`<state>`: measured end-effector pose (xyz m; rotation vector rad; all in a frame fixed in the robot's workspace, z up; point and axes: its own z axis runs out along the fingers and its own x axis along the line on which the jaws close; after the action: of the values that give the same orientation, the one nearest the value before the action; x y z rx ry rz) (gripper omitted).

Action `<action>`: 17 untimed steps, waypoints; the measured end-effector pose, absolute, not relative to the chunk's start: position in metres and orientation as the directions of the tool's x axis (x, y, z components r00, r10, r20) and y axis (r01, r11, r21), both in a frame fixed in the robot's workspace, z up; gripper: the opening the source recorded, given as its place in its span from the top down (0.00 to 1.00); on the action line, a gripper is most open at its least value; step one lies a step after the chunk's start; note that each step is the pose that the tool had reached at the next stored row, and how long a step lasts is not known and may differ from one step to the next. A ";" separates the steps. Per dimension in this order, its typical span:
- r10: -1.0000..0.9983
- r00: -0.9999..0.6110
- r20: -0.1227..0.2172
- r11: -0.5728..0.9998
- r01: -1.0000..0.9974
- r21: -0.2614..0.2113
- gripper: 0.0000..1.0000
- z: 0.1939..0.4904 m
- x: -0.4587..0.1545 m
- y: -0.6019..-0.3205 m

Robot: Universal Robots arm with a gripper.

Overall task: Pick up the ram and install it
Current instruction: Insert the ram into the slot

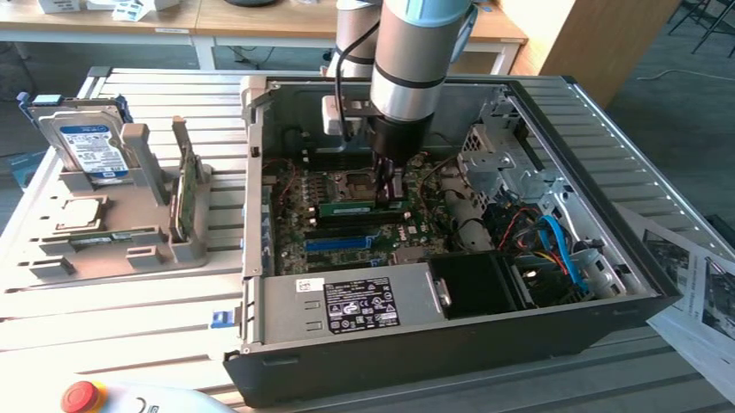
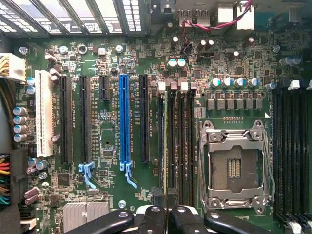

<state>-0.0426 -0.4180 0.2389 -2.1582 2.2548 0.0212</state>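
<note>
**A:** Nearest us, the computer case (image 1: 460,361) stands open. How far along are we?

**B:** Pickup's done. The ram (image 1: 350,207) is down at the memory slots (image 2: 179,141). Seated? Can't tell.

**A:** And the gripper (image 1: 391,196)?

**B:** Right above it, jaws pinched on its top edge, near one end.

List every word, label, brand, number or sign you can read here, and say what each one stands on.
No text reads clearly enough to quote.
Power supply label: print and marks too small to read.
Hard drive label: blurred.
White lettering on the motherboard beside the blue slot: too small to read.
Printed papers at the exterior view's right: blurred.
</note>
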 end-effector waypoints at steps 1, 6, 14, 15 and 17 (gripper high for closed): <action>-0.999 -0.044 -0.024 0.044 -0.999 -0.004 0.88 0.239 -0.043 -0.418; -0.999 -0.044 -0.024 0.044 -0.999 -0.004 0.88 0.238 -0.043 -0.418; -0.999 -0.043 -0.024 0.043 -0.999 -0.004 0.88 0.238 -0.046 -0.417; -0.999 -0.043 -0.024 0.043 -0.999 -0.004 0.88 0.238 -0.046 -0.417; -0.999 -0.041 -0.024 0.041 -0.999 -0.004 0.88 0.238 -0.046 -0.417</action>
<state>-0.0459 -0.4173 0.2379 -2.1612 2.2516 0.0214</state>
